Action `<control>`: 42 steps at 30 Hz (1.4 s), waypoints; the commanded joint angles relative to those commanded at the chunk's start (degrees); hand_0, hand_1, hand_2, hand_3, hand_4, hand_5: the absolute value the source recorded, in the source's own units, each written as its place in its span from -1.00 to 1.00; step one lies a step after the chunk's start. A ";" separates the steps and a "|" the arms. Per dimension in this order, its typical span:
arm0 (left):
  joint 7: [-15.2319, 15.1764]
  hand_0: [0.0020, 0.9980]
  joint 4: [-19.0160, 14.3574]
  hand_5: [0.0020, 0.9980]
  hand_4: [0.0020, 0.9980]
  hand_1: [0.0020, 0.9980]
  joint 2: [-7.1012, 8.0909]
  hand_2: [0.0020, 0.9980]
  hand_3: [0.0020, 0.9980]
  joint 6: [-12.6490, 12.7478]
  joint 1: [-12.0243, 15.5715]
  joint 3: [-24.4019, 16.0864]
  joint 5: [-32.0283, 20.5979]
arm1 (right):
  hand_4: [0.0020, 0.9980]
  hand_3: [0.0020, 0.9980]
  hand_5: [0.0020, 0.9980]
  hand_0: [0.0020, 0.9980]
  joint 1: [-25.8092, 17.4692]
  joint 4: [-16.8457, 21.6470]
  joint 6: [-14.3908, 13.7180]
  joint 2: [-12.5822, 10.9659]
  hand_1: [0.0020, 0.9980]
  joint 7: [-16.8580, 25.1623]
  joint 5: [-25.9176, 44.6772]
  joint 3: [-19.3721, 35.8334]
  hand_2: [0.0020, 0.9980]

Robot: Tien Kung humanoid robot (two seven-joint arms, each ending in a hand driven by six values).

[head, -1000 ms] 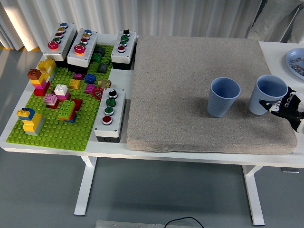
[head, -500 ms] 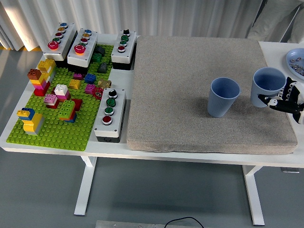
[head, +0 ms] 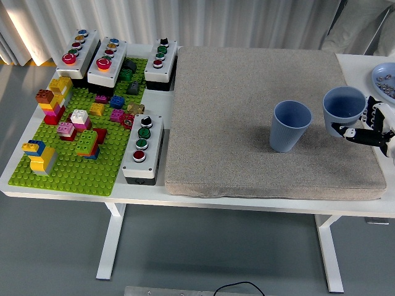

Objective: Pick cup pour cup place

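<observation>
Grey mat [head: 247, 80]; right hand [head: 368, 128] gripping cup [head: 343, 106]

two blue cups [head: 291, 125], grey mat [head: 247, 117], green baseplate [head: 80, 166].

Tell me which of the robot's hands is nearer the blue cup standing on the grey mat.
Right. The right hand, gripping a second blue cup, is just right of the standing cup. The left hand is out of view.

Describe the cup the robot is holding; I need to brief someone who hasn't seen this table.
On the grey mat covering the table's right part are two blue cups. The held cup is the one nearer the mat's right edge, gripped by the right hand and raised, while the other cup stands free.
</observation>
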 joint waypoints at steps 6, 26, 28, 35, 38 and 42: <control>0.00 0.45 0.00 0.89 0.01 0.54 0.05 0.65 0.33 0.02 -0.11 -0.12 0.06 | 0.25 0.17 -1.00 0.47 0.84 0.52 -0.05 -0.31 0.28 -0.12 -0.30 -0.41 0.07; 0.02 0.45 0.00 0.89 0.01 0.55 0.09 0.65 0.33 -0.01 -0.12 -0.08 -0.03 | 0.23 0.17 -1.00 0.49 1.33 4.84 -2.72 -0.35 0.28 0.19 -9.31 -1.28 0.06; 0.03 0.45 0.00 0.89 0.01 0.55 0.09 0.65 0.33 -0.02 -0.14 -0.11 0.00 | 0.23 0.17 -1.00 0.49 1.30 5.35 -2.99 -0.32 0.28 0.14 -10.48 -1.36 0.06; 0.01 0.45 0.00 0.89 0.01 0.54 0.09 0.65 0.33 -0.03 -0.16 0.22 -0.27 | 0.23 0.17 -1.00 0.49 1.20 7.42 -4.59 -0.29 0.28 0.12 -16.39 -1.95 0.06; 0.03 0.45 0.00 0.89 0.01 0.54 0.10 0.65 0.33 -0.05 -0.11 0.36 -0.34 | 0.23 0.17 -1.00 0.50 1.18 8.04 -5.37 -0.25 0.28 0.37 -19.01 -2.31 0.06; 0.03 0.45 0.00 0.89 0.01 0.54 0.13 0.65 0.33 -0.06 0.00 0.54 -0.45 | 0.23 0.17 -1.00 0.49 1.19 8.58 -6.01 -0.18 0.28 0.83 -21.66 -2.75 0.06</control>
